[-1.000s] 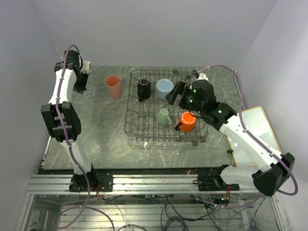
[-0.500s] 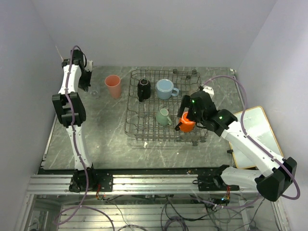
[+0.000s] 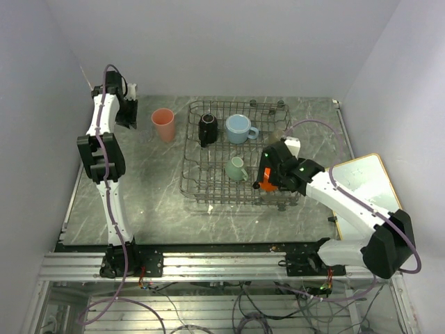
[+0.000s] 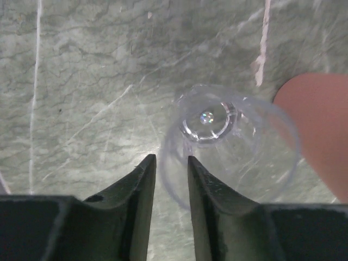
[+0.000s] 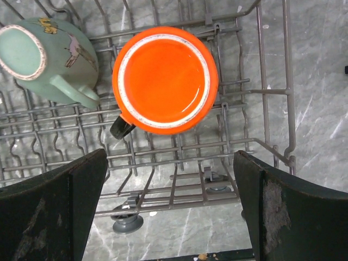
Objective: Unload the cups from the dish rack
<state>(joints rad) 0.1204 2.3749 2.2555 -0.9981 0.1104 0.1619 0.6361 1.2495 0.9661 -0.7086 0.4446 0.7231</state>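
The grey wire dish rack (image 3: 208,182) holds a black mug (image 3: 208,129), a light-blue mug (image 3: 238,128), a mint-green cup (image 3: 236,169) and an orange mug with a black handle (image 5: 165,80). My right gripper (image 5: 174,217) is wide open and low over the rack's near right corner. The orange mug stands just ahead of its fingers and is mostly hidden under it in the top view (image 3: 264,184). The pink tumbler (image 3: 163,124) stands on the table left of the rack. My left gripper (image 4: 167,174) is at the far left. Its jaws are close together, with the rim wall of a small clear cup (image 4: 234,147) between them.
The white board with an orange rim (image 3: 372,182) lies at the table's right edge. The pink tumbler (image 4: 321,128) stands close to the right of the clear cup. The rack's small feet (image 5: 128,222) rest on the marble table (image 3: 146,188).
My right gripper has come from beside the light-blue mug toward the near side and down over the orange mug. My left arm has straightened, and its gripper and the clear cup have shifted slightly right.
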